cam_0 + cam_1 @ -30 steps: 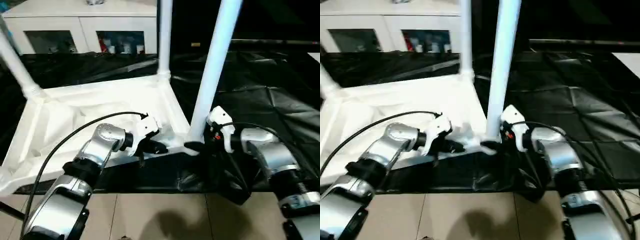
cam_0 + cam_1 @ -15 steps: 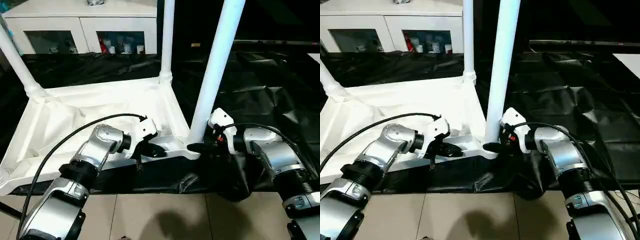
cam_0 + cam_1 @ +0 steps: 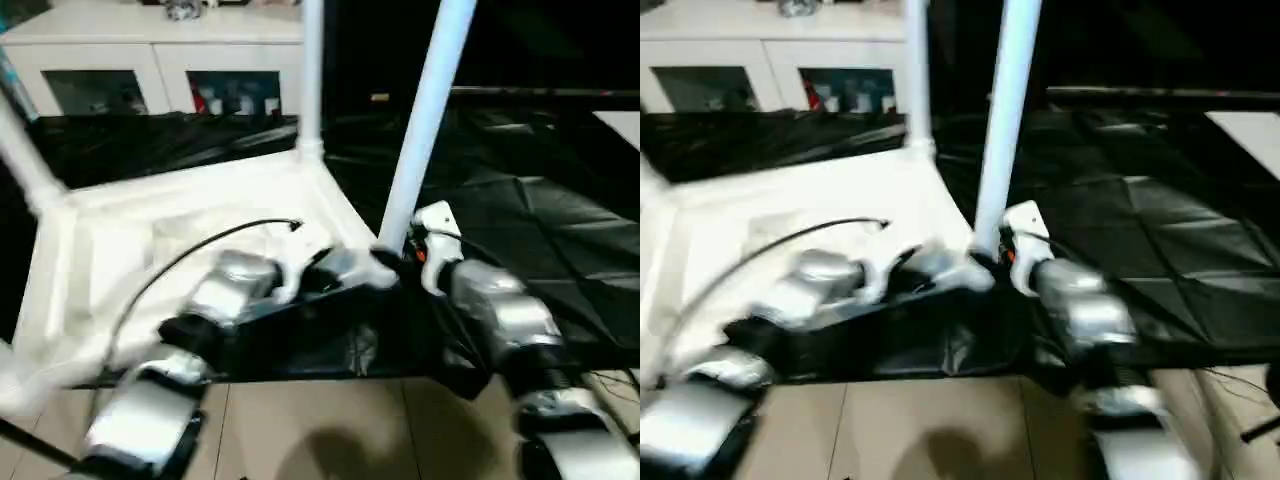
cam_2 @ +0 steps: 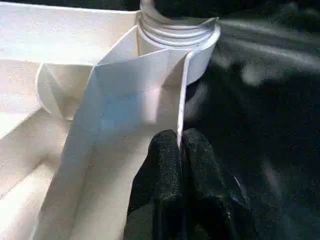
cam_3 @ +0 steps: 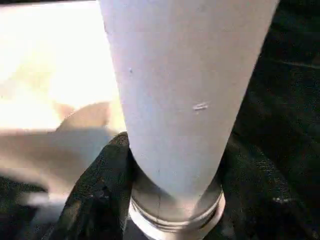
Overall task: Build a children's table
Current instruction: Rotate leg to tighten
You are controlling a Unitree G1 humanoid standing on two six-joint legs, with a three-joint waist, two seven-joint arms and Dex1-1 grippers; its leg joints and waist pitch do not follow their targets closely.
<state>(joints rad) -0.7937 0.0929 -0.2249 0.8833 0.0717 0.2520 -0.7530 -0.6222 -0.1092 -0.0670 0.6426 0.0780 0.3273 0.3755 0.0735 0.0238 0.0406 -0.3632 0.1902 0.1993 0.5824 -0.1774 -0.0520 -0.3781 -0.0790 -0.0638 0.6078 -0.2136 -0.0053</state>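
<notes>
Both my grippers are busy at the near corner of the upturned tabletop (image 3: 150, 240), which lies ribbed side up on the black sheet (image 3: 540, 220), its near edge raised. My left gripper (image 4: 179, 150) is pinched tight on the thin upright wall of the tabletop's rim: the two black fingers (image 4: 162, 175) press against each other with that white edge caught between their tips, just short of the rounded corner socket (image 4: 177, 35). My right gripper (image 5: 172, 200) is closed around the base of the nearest leg (image 3: 425, 100), one black finger (image 5: 100, 190) on each side of the tube, hugging it right where it enters its socket collar. That leg stands upright out of the corner, slightly tilted. A second leg (image 3: 310, 70) rises from the far corner on the same side, and a third leg (image 3: 25, 160) leans out from the far left corner. Behind the table stands a white cabinet (image 3: 150, 70) with glass doors.
</notes>
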